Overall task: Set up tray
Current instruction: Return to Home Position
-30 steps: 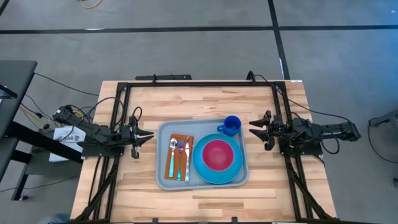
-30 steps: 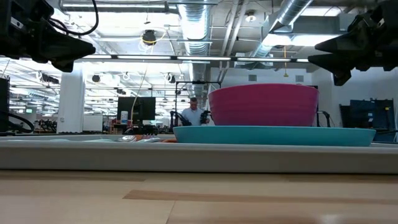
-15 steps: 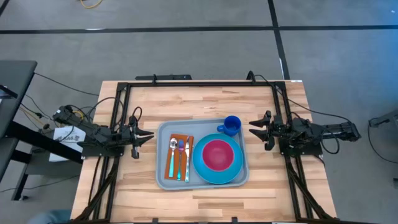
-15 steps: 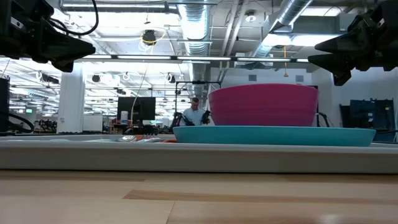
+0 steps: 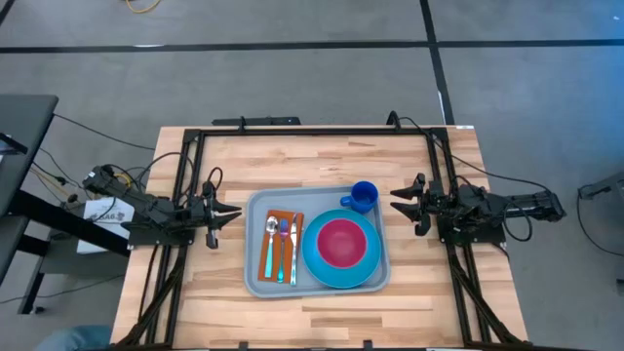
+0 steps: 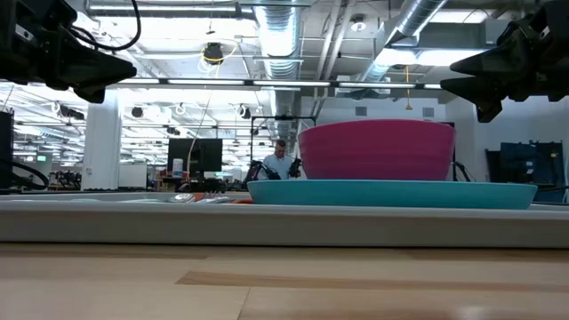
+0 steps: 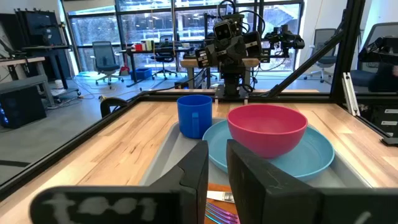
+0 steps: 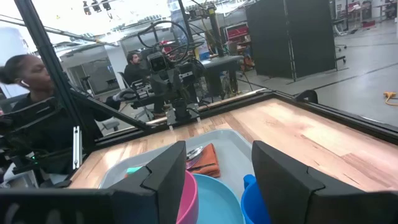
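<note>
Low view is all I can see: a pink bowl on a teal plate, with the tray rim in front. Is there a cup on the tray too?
Observer: Yes. A blue mug stands in the tray, in the corner nearest the right arm, beside the plate.
Operator: And the cutlery?
Observer: Three pieces of cutlery lie side by side on an orange napkin, between the plate and the left arm's end of the tray.
Operator: Are the grippers clear?
Observer: The left gripper and the right gripper are both outside the tray's ends, holding nothing.
</note>
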